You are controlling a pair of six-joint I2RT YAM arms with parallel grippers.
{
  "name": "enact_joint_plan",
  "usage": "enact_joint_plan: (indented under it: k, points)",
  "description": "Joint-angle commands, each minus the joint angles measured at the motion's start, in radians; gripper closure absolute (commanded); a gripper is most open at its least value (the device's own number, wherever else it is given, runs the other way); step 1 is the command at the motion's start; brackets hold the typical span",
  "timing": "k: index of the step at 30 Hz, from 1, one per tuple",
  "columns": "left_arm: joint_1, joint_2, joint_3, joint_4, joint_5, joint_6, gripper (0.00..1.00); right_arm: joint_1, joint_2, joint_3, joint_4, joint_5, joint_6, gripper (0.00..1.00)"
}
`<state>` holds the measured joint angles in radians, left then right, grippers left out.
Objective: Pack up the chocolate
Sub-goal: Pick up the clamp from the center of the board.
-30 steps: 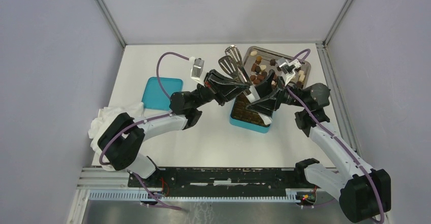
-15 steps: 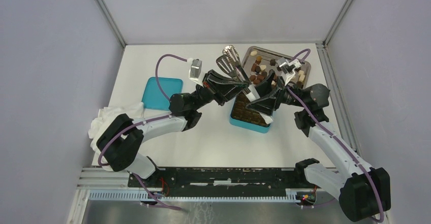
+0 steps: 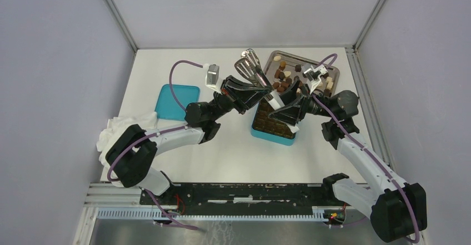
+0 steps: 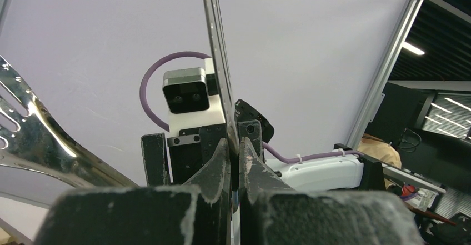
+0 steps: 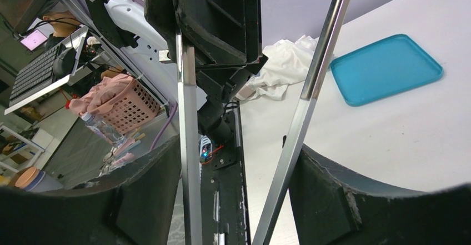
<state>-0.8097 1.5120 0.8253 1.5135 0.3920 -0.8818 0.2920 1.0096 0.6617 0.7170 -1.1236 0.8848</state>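
the tongs (image 3: 251,67) have tipped toward 11 o'clock. left end effector (image 4: 237,161) clamped on one blade; right end effector (image 5: 244,161) apart, straddling both. chocolate (image 3: 286,78) lies at 12 o'clock in the tray (image 3: 276,58), nearer the right arm.

No text, label, brand, number or sign can be read in any view; the surfaces that show carry no legible print.
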Motion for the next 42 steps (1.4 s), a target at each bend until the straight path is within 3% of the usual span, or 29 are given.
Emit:
enact_joint_plan:
  k: [1, 24, 35, 37, 42]
  points:
    - [0.002, 0.005, -0.006, 0.224, -0.051, 0.033, 0.98, 0.007, -0.001, 0.044, 0.03, -0.028, 0.02, 0.27]
    - [-0.02, 0.027, -0.012, 0.224, -0.06, 0.038, 0.98, 0.002, 0.06, 0.075, 0.119, -0.024, 0.115, 0.24]
    - [-0.02, 0.031, -0.018, 0.224, -0.079, 0.038, 0.97, -0.008, 0.055, 0.063, 0.116, -0.022, 0.111, 0.34]
    - [-0.02, 0.03, -0.02, 0.224, -0.08, 0.038, 0.95, -0.01, 0.054, 0.061, 0.116, -0.022, 0.111, 0.36]
    - [-0.019, 0.027, -0.03, 0.224, -0.093, 0.037, 0.8, -0.016, 0.051, 0.059, 0.115, -0.022, 0.117, 0.41]
